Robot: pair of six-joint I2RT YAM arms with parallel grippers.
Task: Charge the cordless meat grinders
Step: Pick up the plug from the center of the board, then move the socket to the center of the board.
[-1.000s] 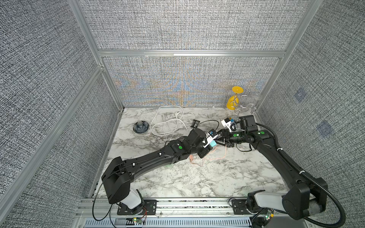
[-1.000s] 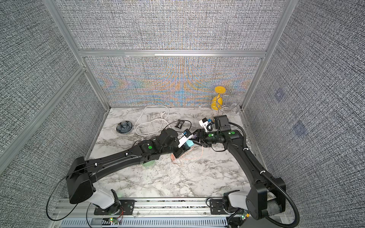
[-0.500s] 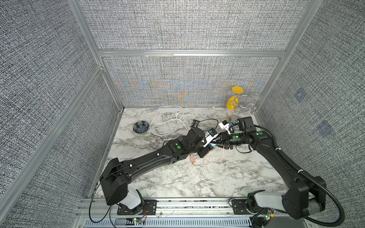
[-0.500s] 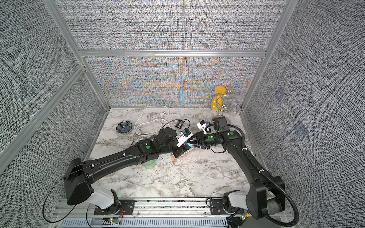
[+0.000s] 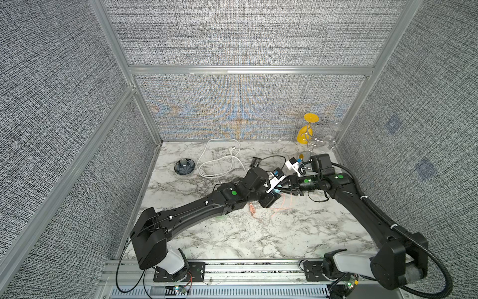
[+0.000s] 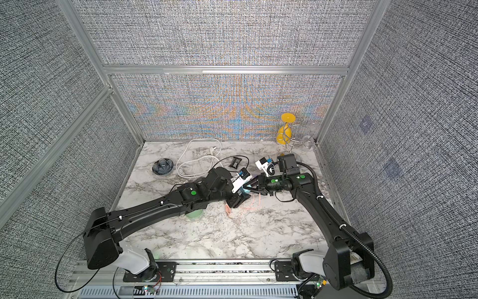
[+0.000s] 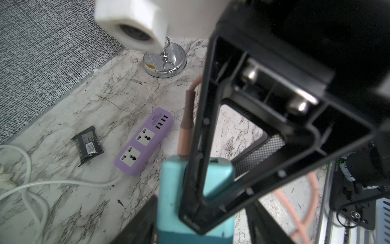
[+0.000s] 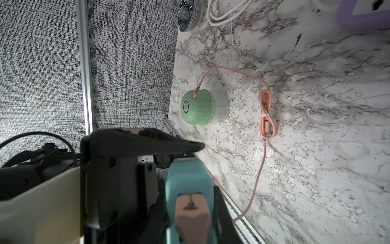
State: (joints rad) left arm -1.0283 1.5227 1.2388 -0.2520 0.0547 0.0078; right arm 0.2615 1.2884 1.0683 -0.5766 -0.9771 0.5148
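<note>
Handoff time: right gripper point(image 8: 190, 190) pinches the teal cube charger point(image 7: 171, 190) by its sides while left gripper point(image 6: 238, 200) has its fingers spread clear of it, probably so the right can carry it to the purple power strip point(image 7: 145, 141). The mint-green grinder point(image 8: 198, 107) sits on the marble table point(image 8: 316, 147), pink cable point(image 8: 264, 160) already plugged in.

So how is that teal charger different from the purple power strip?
The teal charger is a stubby block held in the right gripper; the purple power strip is a long bar lying flat on the table. The charger has a pink cable plugged in; the strip's sockets are all empty. The strip trails a thick white cord; the charger does not. Both have USB ports.
</note>
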